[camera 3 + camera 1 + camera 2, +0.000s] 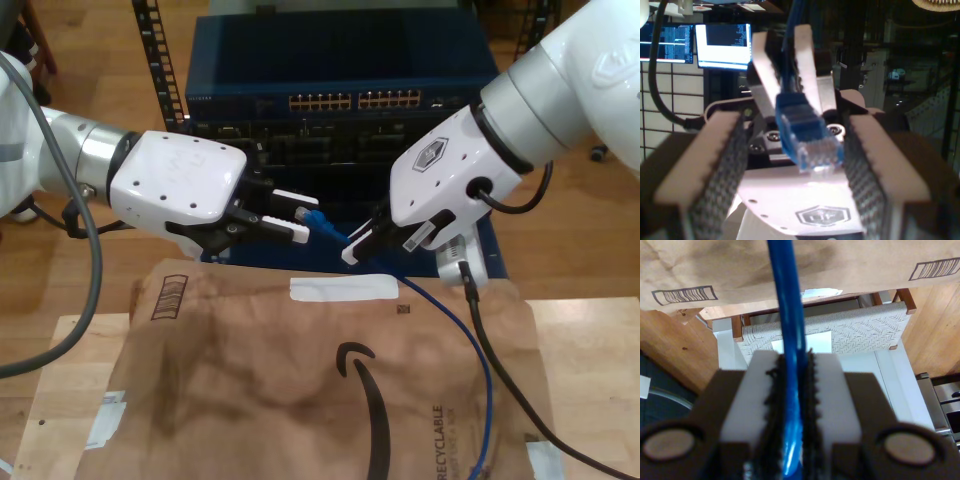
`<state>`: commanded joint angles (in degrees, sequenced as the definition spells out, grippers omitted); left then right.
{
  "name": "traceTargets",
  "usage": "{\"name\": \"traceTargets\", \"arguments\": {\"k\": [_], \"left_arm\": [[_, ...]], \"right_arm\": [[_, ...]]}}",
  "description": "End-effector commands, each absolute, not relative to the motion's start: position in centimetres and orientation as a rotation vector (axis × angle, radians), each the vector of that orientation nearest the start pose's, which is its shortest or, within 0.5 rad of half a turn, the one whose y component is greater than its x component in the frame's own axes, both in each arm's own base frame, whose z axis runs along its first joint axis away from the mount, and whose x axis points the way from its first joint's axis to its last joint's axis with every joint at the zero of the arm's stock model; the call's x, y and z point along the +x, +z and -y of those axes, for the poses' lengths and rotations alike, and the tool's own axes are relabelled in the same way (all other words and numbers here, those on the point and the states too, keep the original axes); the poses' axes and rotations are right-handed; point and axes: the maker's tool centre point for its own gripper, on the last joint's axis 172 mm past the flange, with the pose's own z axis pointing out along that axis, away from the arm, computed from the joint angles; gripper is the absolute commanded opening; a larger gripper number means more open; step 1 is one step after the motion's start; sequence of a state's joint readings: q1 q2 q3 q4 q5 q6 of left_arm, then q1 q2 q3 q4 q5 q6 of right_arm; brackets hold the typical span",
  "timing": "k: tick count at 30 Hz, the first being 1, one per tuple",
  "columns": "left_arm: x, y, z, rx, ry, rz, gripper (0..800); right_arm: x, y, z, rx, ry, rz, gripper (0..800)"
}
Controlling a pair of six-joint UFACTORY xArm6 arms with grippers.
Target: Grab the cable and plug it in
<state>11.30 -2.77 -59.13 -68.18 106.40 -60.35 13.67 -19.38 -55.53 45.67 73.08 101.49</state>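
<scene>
My second gripper (362, 243) pinches the cable (790, 355) just behind its plug (807, 142), holding that plug out between the spread pads of my first gripper (298, 218), which touch nothing yet. To hand over well, I judge my first gripper should close squarely on the plug body (not its clip), keeping it level and aimed toward the 2 port rows of the switch (350, 100) behind.

Exterior view bright and even; first wrist view dim, foreground blurred
</scene>
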Motion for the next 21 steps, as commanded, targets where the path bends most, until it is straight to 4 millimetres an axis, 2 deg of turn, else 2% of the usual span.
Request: {"name": "traceTargets", "arguments": {"k": [10,14,17,20,21], "left_arm": [[37.09,37.01,19.05,1.503,-1.322,-1.265,175],[37.02,36.82,19.07,1.501,-1.324,-1.266,131],[36.92,36.45,19.04,1.493,-1.328,-1.274,69],[36.98,36.46,19.02,1.495,-1.322,-1.273,26],[37.01,36.44,19.02,1.494,-1.320,-1.274,20]], "right_arm": [[35.85,34.08,-26.04,-1.639,0.852,-1.987,11],[35.87,34.02,-26.04,-1.639,0.853,-1.989,14],[35.83,33.97,-26.06,-1.637,0.856,-1.989,20],[35.88,33.98,-26.05,-1.636,0.854,-1.989,51],[35.92,34.00,-26.02,-1.635,0.854,-1.988,101]]}}
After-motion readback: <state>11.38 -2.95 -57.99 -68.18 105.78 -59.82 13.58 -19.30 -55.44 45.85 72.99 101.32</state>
